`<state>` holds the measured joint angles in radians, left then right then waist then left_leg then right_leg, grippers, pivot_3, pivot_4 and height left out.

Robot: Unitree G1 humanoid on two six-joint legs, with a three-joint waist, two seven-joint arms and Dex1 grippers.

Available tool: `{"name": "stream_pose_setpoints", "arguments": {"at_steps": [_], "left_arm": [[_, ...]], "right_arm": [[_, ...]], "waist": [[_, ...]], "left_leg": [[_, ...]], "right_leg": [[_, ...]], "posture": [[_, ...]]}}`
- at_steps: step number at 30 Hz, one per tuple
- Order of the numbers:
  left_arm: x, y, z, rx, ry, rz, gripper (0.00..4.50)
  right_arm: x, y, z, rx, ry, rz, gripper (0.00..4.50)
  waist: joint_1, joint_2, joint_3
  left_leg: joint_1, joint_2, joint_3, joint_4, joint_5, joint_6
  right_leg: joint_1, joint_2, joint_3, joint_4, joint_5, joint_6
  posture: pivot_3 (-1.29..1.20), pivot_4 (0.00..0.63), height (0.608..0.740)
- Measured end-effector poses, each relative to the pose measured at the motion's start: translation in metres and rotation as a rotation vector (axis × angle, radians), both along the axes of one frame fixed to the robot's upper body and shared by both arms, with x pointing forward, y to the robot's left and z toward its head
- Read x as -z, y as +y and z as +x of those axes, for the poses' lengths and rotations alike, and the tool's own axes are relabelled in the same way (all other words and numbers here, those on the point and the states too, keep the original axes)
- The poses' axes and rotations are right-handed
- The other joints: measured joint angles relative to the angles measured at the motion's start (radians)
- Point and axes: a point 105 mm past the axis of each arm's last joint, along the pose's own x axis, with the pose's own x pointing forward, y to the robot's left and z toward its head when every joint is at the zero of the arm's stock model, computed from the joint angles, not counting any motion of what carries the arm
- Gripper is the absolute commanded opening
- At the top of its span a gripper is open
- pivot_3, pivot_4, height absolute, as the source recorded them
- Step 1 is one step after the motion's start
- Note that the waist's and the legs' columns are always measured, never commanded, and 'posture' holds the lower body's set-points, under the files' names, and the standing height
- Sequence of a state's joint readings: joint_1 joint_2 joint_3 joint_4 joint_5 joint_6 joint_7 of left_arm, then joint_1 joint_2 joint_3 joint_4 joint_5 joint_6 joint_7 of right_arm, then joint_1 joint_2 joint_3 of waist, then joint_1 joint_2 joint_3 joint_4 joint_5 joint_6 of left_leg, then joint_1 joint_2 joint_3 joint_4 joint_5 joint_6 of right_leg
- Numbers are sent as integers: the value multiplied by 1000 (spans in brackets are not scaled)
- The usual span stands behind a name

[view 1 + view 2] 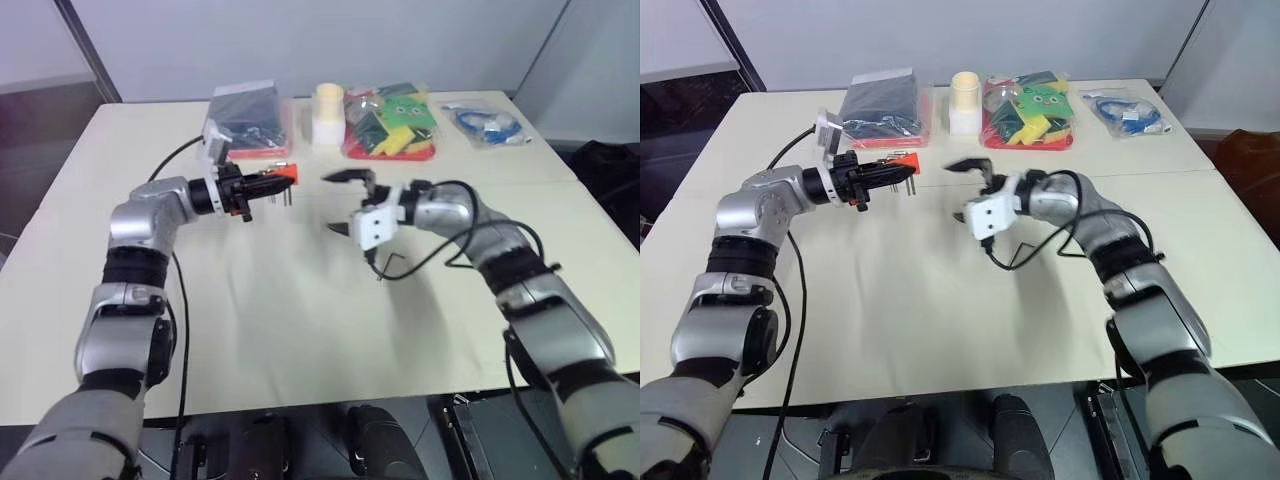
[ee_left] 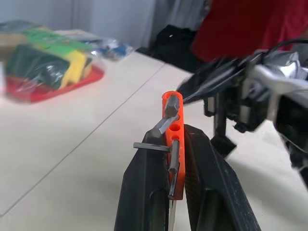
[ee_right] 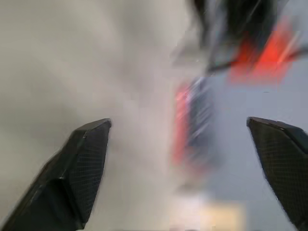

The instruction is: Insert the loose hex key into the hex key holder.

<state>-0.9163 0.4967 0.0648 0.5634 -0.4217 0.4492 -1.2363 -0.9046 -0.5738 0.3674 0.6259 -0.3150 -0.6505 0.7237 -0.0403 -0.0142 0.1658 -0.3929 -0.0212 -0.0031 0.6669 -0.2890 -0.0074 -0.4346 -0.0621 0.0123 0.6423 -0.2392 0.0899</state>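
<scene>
The small orange-red plastic hex key holder (image 2: 173, 144), with short grey metal keys protruding, is being clamped above the worktop (image 1: 300, 330) by the closed left gripper (image 1: 268, 184). The right gripper (image 1: 345, 203) is being held wide open, empty, just beside it.

silver-grey arms, black joints, black cables, black-fingered end effectors.

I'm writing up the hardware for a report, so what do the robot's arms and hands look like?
Both arms are silver-grey metal shells with black joint bands. A loose black cable runs along each arm. The left hand has two black fingers with flat, tapering sides and a white block mounted at the wrist. The right hand has two black fingers with a woven texture on a white housing.
</scene>
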Motion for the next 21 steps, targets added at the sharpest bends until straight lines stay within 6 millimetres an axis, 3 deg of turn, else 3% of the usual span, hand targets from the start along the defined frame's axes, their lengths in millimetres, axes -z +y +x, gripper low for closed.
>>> {"name": "stream_pose_setpoints", "arguments": {"at_steps": [2, 4, 6, 8, 14, 21], "left_arm": [[4, 3, -7, -2, -29, 36, 0], [13, 3, -20, 10, -74, 94, 0], [25, 5, -34, 10, -87, 134, 0], [33, 2, -43, 10, -78, 143, 0], [26, -15, -53, 11, -122, 112, 0], [38, -23, -53, -11, -77, 76, 0]], "right_arm": [[5, -17, 0, 123, 144, 87, 4441], [10, -41, -3, 334, 401, 257, 4441], [24, -66, -15, 560, 672, 406, 4441], [40, -79, -27, 715, 828, 446, 4441], [50, -70, -45, 923, 1069, 599, 4441], [35, -61, -47, 967, 1159, 693, 4441]], "waist": [[0, 0, 0], [0, 0, 0], [3, 0, 0], [10, 0, 0], [32, 0, 0], [30, 0, 0]], "left_leg": [[0, 1, 0, 0, 0, 0], [0, 2, -1, 0, -1, 1], [0, 2, -2, 0, -1, 2], [0, 2, -2, 0, -1, 2], [2, 1, -2, 1, -1, 2], [1, 0, -2, 1, -1, 2]], "right_leg": [[0, 0, 1, 1, 0, 0], [-1, -2, 1, 3, 0, 0], [-1, -2, 2, 3, 0, 0], [-1, -3, 2, 2, 0, -1], [-1, -2, 2, 2, -1, -1], [-1, -2, 2, 1, -1, -1]], "posture": [[0, 150, 740], [0, 150, 740], [0, 150, 740], [0, 150, 740], [0, 150, 740], [0, 150, 740]]}}
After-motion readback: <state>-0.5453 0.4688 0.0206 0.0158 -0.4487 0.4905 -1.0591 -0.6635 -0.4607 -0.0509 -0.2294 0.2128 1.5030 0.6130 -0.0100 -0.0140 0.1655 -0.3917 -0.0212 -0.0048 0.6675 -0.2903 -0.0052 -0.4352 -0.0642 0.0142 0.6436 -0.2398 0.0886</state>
